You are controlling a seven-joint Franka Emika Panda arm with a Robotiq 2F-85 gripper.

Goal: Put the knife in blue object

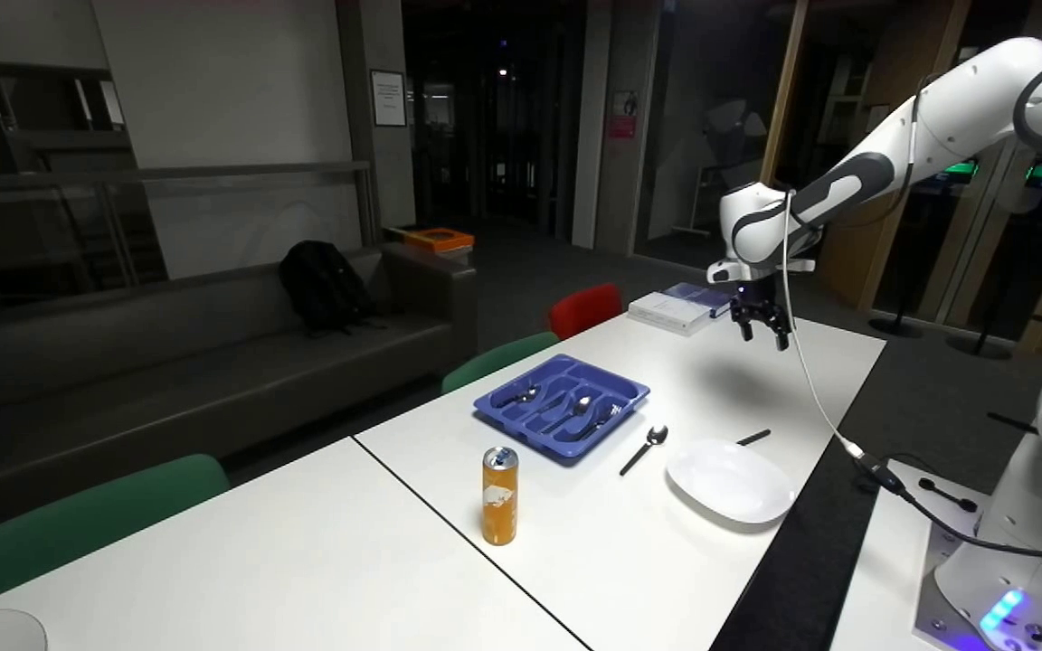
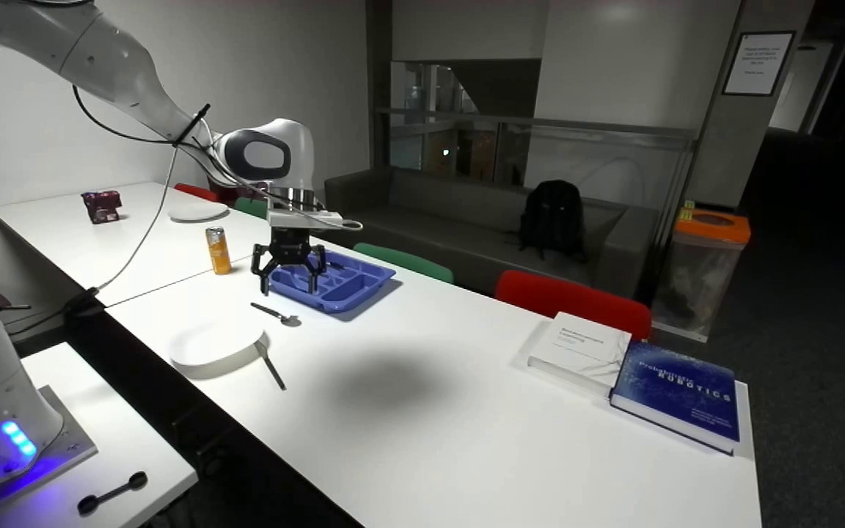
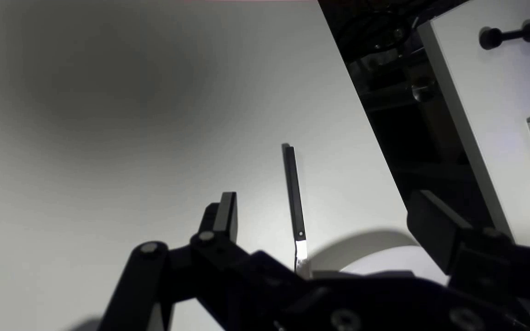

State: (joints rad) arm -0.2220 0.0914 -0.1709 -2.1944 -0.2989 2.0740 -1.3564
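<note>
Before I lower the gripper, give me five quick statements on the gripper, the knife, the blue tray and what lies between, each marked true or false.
1. The gripper is open and holds nothing. True.
2. The knife lies on the table beside the white plate. True.
3. The gripper is touching the knife. False: it hangs above the table, apart from the knife.
4. A loose spoon lies on the table between the blue tray and the white plate. True.
5. The blue tray is empty. False: several pieces of cutlery lie in it.

Office-like lounge, sofa [image 1: 232,380], notice [image 2: 759,63], robotics textbook [image 2: 675,396]
</note>
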